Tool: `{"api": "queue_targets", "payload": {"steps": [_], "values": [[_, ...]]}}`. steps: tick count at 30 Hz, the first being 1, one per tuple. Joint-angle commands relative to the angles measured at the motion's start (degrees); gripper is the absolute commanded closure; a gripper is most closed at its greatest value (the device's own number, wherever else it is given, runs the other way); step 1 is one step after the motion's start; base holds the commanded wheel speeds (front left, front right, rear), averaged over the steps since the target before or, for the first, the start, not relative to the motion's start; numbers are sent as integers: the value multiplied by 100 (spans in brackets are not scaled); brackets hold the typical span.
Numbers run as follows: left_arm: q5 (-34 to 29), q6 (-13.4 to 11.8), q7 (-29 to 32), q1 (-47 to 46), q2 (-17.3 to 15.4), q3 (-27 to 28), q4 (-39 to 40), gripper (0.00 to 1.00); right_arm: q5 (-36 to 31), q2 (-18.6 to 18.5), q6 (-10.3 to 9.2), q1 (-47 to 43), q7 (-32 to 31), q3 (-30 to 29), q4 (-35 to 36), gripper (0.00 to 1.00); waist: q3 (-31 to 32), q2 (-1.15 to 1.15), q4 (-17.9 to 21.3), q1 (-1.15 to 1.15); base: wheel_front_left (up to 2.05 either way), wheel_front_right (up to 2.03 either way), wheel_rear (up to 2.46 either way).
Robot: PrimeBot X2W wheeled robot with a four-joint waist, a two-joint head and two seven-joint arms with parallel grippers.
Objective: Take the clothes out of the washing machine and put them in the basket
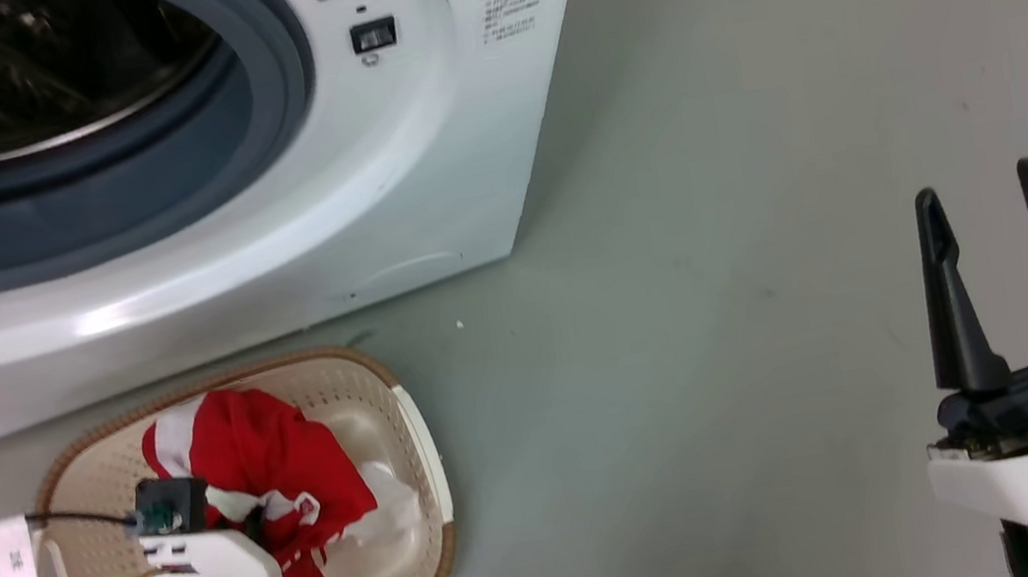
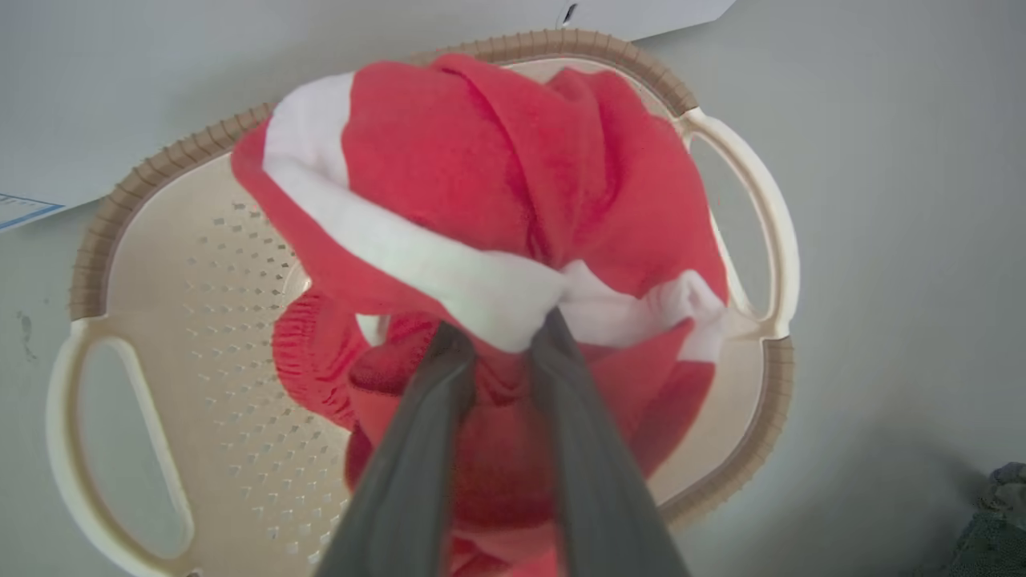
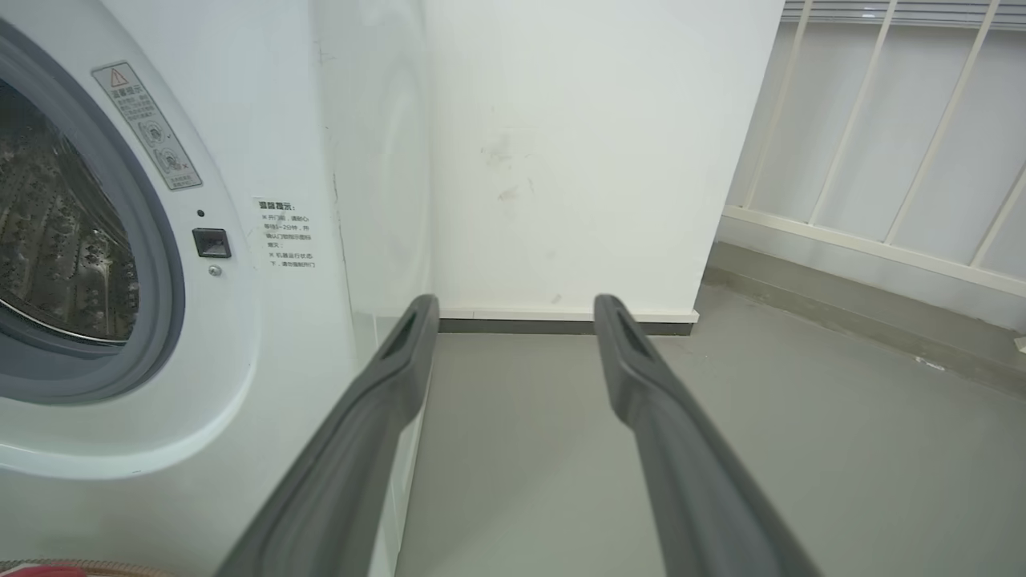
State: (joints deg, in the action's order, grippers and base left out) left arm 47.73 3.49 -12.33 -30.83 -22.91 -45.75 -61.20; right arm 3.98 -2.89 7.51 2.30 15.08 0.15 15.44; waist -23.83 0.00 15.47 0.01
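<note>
Grips the clothes [image 2: 481, 160] at a white stripe with the left gripper [image 2: 503, 328], fingers [image 2: 417, 449] pinched close on the fabric. Hangs them bunched over the basket [image 2: 144, 172], with the lower red folds down inside the rim; cannot tell whether touching the base. Shows the basket on the floor [image 1: 724, 300], just in front of the washer [image 1: 419, 172], porthole open. Holds the right gripper [image 1: 979, 183] spread wide with nothing between its fingers, well off to the right above the floor.

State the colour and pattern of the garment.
The garment is bright red with broad white stripes, clearest in the left wrist view.
</note>
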Motion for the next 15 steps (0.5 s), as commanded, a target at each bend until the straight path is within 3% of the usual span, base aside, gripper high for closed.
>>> {"api": "queue_targets", "payload": {"steps": [1, 15], "values": [[-34, 52, 76, -218, 32, -25, -152, 100, 14, 3, -4, 152, 13, -4, 50, 0, -397, 0, 24, -1, 0, 0, 0], [-145, 244, 549, -1119, 52, -232, -1039, 100, 273, 3, -4, 674, 13, -57, 258, 0, -1534, 0, 145, -1, 0, 0, 0]]}}
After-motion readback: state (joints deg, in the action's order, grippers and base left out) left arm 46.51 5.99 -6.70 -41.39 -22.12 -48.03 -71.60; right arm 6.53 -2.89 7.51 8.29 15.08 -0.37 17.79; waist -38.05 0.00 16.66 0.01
